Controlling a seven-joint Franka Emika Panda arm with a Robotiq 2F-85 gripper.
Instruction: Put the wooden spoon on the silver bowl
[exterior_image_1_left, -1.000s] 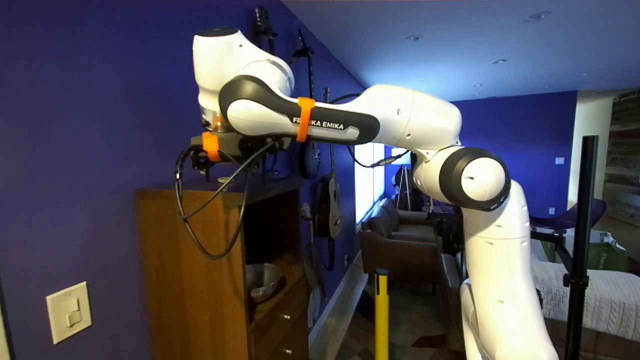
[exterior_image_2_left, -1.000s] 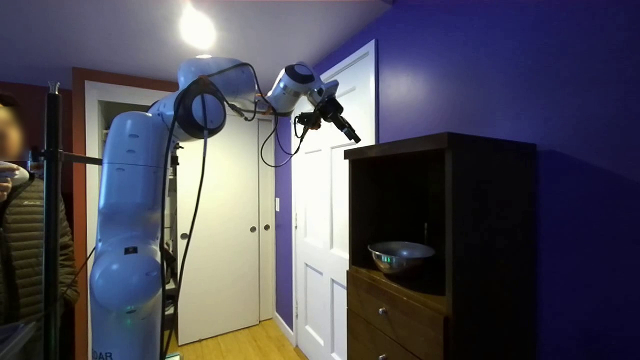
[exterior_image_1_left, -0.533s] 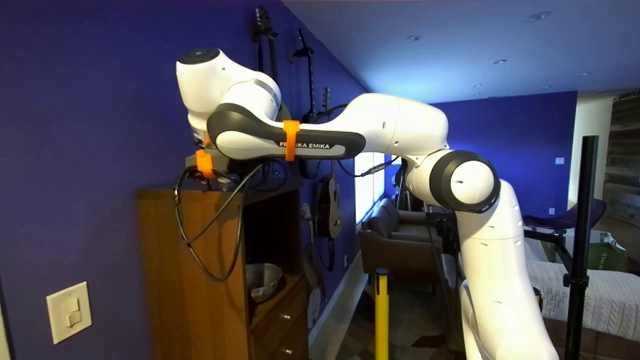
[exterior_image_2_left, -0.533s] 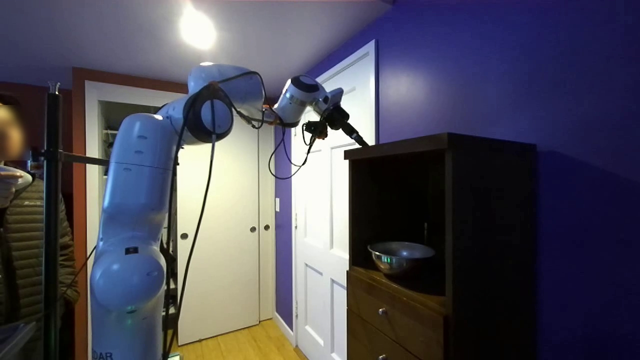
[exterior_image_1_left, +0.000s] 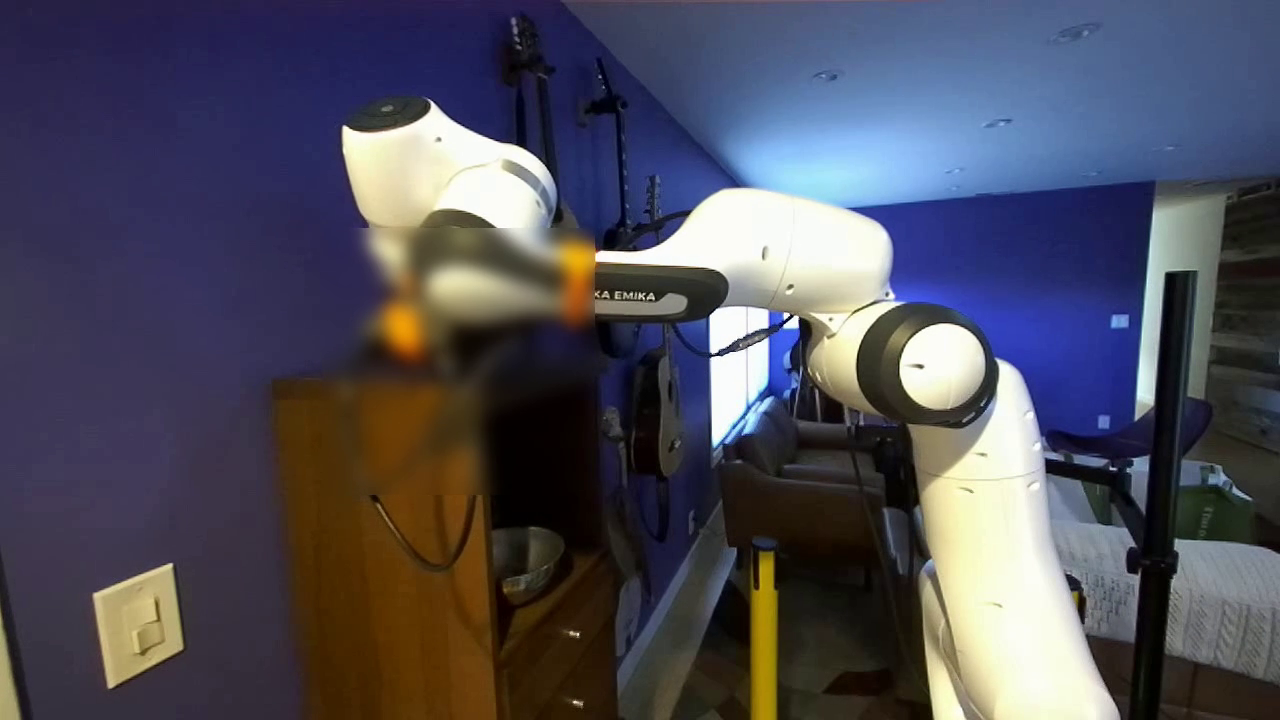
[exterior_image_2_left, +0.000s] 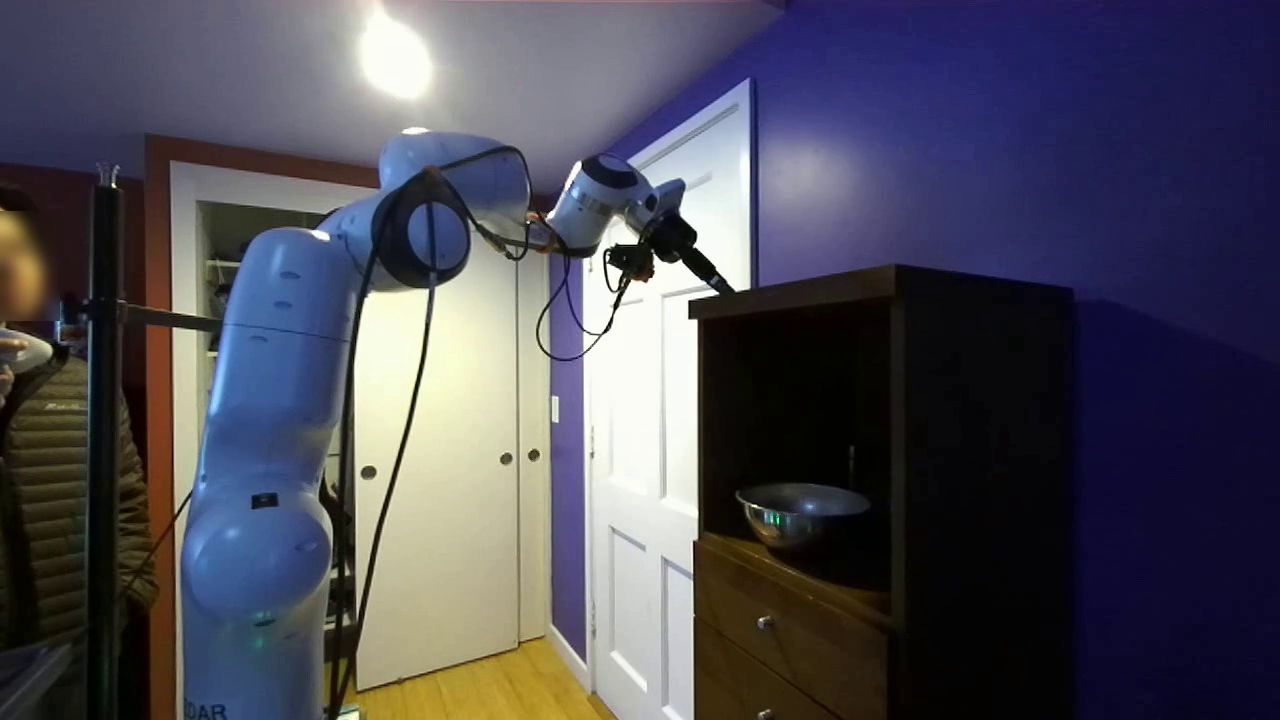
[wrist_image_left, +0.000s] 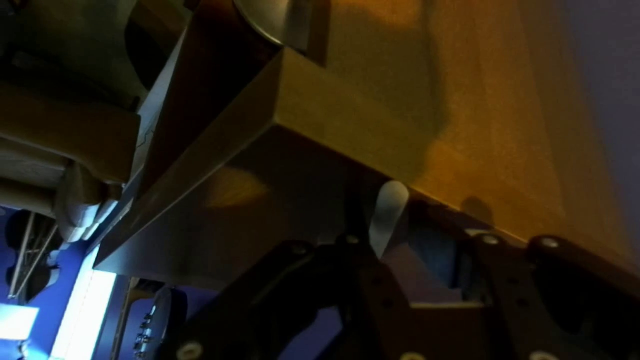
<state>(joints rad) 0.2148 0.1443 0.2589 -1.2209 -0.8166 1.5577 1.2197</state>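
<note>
Tool (wrist_image_left: 420, 245) with fingers partly closed, grip empty, spoon (wrist_image_left: 390, 204) just beside one fingertip.

In an exterior view I get hard white glare from a ceiling light (exterior_image_2_left: 395, 58), a soft sheen on the purple wall (exterior_image_2_left: 1000, 150), and the claw (exterior_image_2_left: 727, 286) as a dark silhouette. In an exterior view a window (exterior_image_1_left: 738, 385) is blown out and a blurred block covers the wrist end of my arm (exterior_image_1_left: 800, 245). My wrist view is dimmest, with one amber patch on the dark surface (wrist_image_left: 300, 200) and a broad shadow across the wood panel (wrist_image_left: 490, 100).
</note>
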